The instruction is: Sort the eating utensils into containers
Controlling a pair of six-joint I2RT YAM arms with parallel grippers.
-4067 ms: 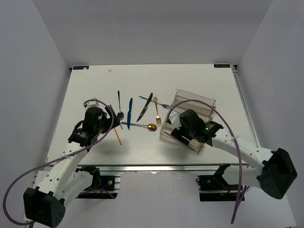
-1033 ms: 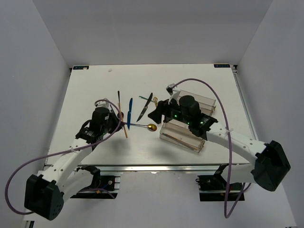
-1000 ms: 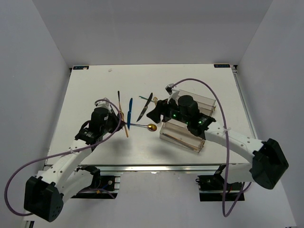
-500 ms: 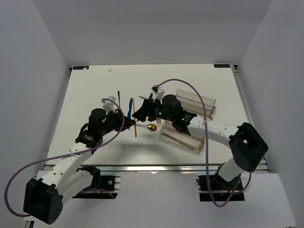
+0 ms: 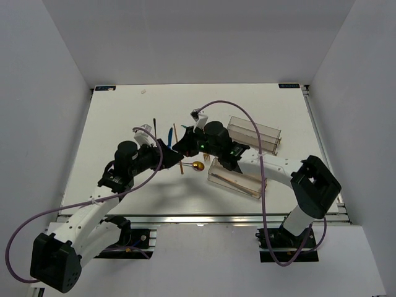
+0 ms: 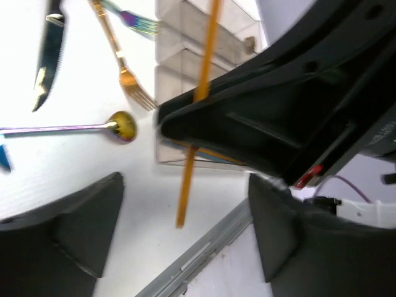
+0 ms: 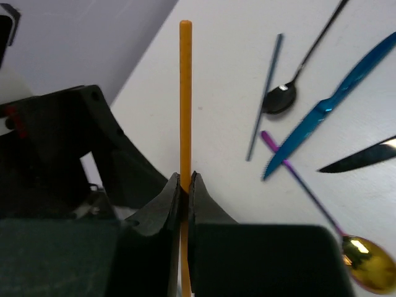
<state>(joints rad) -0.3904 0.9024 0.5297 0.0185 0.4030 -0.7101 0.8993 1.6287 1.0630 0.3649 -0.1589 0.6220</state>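
My right gripper point(image 7: 184, 182) is shut on a wooden chopstick point(image 7: 185, 93), which it holds above the table between the two arms point(image 5: 177, 148). Around that chopstick point(image 6: 197, 111) my left gripper point(image 6: 185, 235) stands wide open, its fingers well apart from the stick. On the table lie a black spoon point(image 7: 281, 98), a dark grey chopstick point(image 7: 265, 96), a blue knife point(image 7: 328, 108), a black knife point(image 7: 362, 156) and the gold-bowled purple-handled spoon point(image 6: 121, 126). A gold fork point(image 6: 124, 74) and an iridescent fork point(image 6: 133, 18) lie by the clear containers point(image 5: 253, 130).
The right gripper's black body point(image 6: 260, 124) fills much of the left wrist view, close to my left fingers point(image 6: 86, 223). The table's near metal edge point(image 6: 204, 260) runs just below. White walls enclose the table on three sides.
The right arm reached left and shut on the wooden chopstick. The left gripper, which was holding that chopstick, opened and let it go.
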